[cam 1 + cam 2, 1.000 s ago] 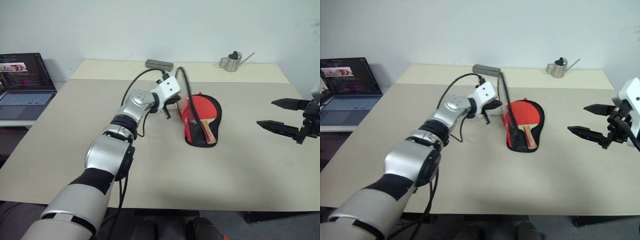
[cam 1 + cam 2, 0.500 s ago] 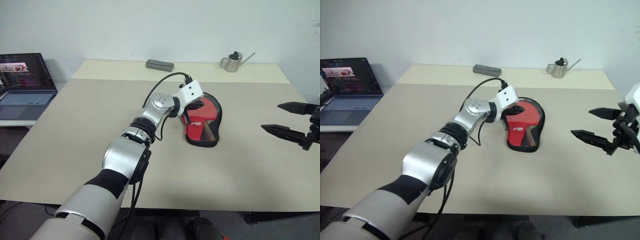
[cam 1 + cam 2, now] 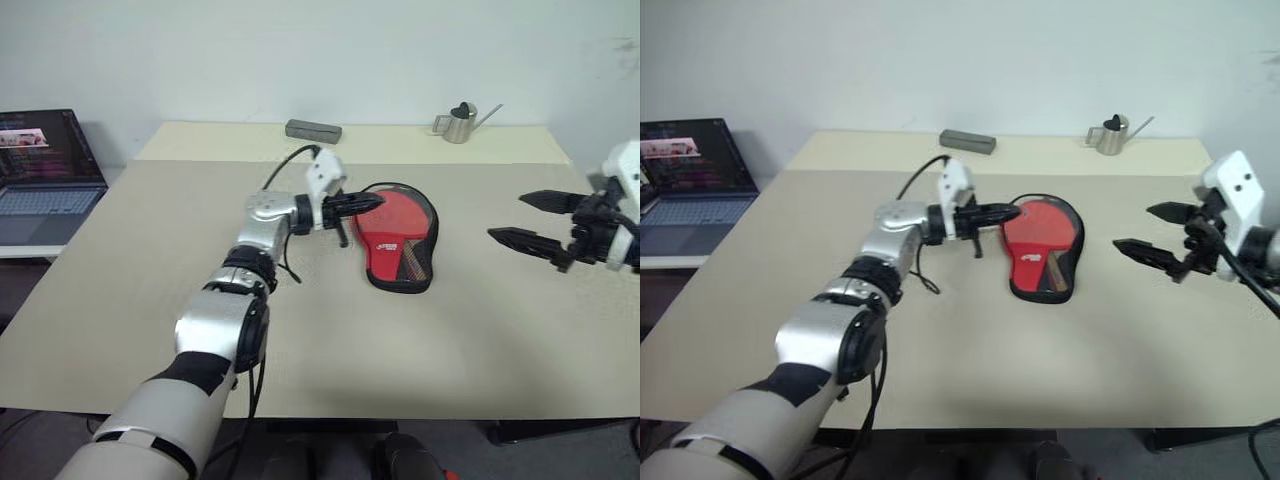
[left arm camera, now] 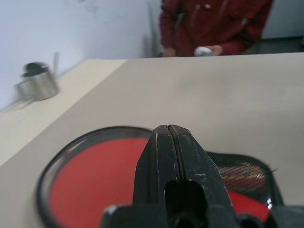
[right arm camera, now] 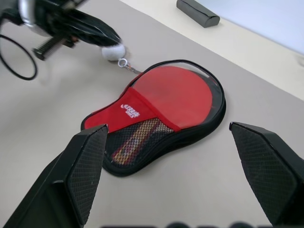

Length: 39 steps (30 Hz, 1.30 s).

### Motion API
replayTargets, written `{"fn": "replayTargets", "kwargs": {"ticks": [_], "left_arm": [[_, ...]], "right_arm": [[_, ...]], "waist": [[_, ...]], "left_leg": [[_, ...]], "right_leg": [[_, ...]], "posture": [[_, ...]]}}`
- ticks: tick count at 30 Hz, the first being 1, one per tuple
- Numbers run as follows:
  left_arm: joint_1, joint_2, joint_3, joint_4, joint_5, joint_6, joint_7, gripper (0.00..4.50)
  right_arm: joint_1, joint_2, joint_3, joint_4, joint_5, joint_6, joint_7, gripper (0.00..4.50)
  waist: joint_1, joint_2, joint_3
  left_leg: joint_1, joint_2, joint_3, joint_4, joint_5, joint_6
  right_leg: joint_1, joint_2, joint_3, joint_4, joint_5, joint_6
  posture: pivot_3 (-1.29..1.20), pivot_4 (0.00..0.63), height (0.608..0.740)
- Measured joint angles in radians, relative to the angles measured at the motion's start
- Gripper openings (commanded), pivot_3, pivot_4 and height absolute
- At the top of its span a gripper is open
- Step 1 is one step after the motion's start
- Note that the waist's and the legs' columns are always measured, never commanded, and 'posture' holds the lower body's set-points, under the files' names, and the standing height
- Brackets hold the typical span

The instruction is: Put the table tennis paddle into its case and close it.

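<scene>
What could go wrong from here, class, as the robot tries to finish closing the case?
1. The case lies folded over the table tennis paddle but looks unzipped; a pull might drag it across the table, as nothing pins it.
2. The shut left gripper sits by the small charm; a tug there could lift the flap.
3. The open right gripper hangs well away from the case.

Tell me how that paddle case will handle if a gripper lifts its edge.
The case looks like soft fabric and mesh, so its flap would probably bend rather than lift stiffly. With the table tennis paddle inside, it likely stays flat and resists sliding. The charm on its cord would likely dangle loosely.
</scene>
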Motion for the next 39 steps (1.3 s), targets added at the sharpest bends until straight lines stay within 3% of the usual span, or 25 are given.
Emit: {"fn": "replayTargets", "kwargs": {"ticks": [12, 19, 29, 39], "left_arm": [[0.187, 0.088, 0.014, -0.279, -0.1, 0.132, 0.011, 0.02], [0.201, 0.105, -0.01, -0.387, -0.157, 0.252, -0.057, 0.02], [0.303, 0.285, -0.055, -0.794, -0.344, 0.68, -0.248, 0.02], [0.354, 0.457, -0.083, -0.872, -0.343, 0.726, -0.283, 0.02]], "right_arm": [[-0.209, 0.189, 0.171, 0.228, -0.085, -0.015, -0.036, 4.5], [-0.218, 0.237, 0.24, 0.299, -0.146, -0.034, -0.021, 4.5], [-0.272, 0.354, 0.263, 0.475, -0.224, -0.018, -0.108, 4.5], [-0.328, 0.426, 0.26, 0.595, -0.235, -0.012, -0.136, 4.5]], "waist": [[0.001, 0.0, 0.0], [0.001, 0.0, 0.0], [-0.014, 0.0, 0.0], [-0.009, 0.0, 0.0]], "left_leg": [[-0.001, 0.0, -0.001, 0.0, 0.0, 0.0], [-0.001, 0.0, -0.001, 0.0, 0.0, 0.0], [0.0, 0.001, 0.0, 0.0, 0.0, 0.0], [0.0, 0.001, 0.0, 0.0, 0.0, 0.0]], "right_leg": [[-0.001, -0.001, -0.001, 0.0, 0.0, 0.0], [-0.001, -0.001, -0.001, 0.0, 0.0, 0.0], [-0.001, 0.0, 0.0, 0.001, 0.0, 0.0], [-0.001, 0.0, 0.0, 0.0, 0.0, 0.0]], "posture": [[0.0, 0.15, 0.74], [0.0, 0.15, 0.74], [0.0, 0.15, 0.74], [0.0, 0.15, 0.74]]}}
